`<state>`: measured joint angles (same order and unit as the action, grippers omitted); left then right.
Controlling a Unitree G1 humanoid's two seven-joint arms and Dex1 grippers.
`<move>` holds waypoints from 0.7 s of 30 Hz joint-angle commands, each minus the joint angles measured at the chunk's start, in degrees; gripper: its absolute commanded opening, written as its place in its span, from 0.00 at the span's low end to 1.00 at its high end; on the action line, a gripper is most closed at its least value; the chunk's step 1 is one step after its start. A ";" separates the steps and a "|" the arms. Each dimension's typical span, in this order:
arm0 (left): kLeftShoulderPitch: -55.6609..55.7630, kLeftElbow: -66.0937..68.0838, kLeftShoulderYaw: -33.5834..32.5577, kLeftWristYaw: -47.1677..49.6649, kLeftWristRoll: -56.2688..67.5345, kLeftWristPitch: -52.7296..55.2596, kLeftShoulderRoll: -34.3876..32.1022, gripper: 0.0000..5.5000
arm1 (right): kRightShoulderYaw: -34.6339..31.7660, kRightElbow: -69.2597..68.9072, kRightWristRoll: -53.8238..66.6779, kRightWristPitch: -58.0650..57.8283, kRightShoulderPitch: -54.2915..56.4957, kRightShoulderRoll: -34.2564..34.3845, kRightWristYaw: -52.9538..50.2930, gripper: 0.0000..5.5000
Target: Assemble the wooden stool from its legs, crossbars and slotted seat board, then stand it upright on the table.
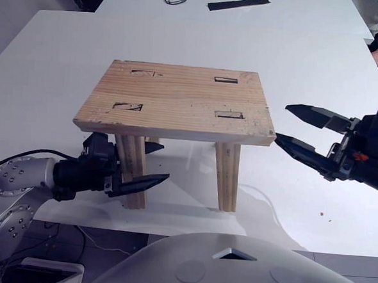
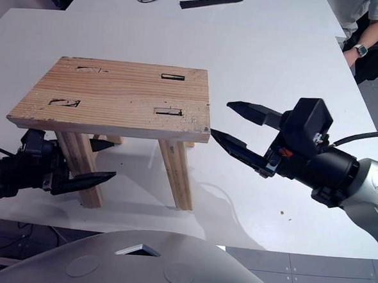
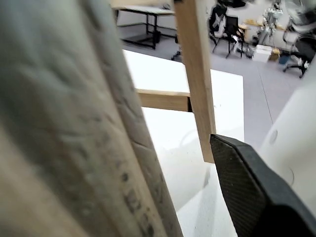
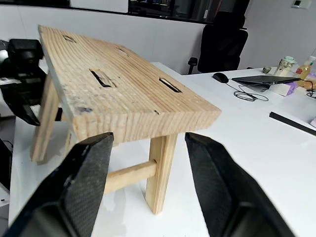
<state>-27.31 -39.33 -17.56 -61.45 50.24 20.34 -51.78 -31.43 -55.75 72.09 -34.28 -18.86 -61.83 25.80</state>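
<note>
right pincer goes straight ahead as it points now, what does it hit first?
Most likely the seat board. Its near end faces the open right pincer, in line with the gap between the fingers. Nothing lies in between, though how far off the board is is hard to judge.

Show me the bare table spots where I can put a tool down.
Free: the table behind the stool, up to the black strip; also right of it, beyond the right gripper. Crowded: the near left leg, straddled by the left gripper.
</note>
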 commanded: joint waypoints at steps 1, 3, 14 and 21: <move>0.74 1.03 1.75 -2.39 -3.31 -1.15 0.43 0.58 | 1.48 -0.84 -2.39 -0.66 0.36 0.25 1.25 0.49; 2.90 4.13 3.43 -2.67 -6.25 -2.36 0.89 0.58 | 2.15 -0.99 -4.35 -0.71 -0.15 0.87 1.55 0.49; 11.88 23.89 18.97 1.52 -29.87 -21.40 10.91 0.58 | 13.20 5.60 -25.97 0.20 2.41 3.18 1.28 0.49; 17.31 27.57 21.35 8.08 -31.56 -22.52 16.92 0.58 | 22.28 13.58 -41.63 2.33 5.87 8.39 -3.07 0.49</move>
<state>-8.76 -14.42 1.97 -54.09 21.31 -4.20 -35.36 -11.59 -44.23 34.55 -32.96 -13.40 -54.71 23.55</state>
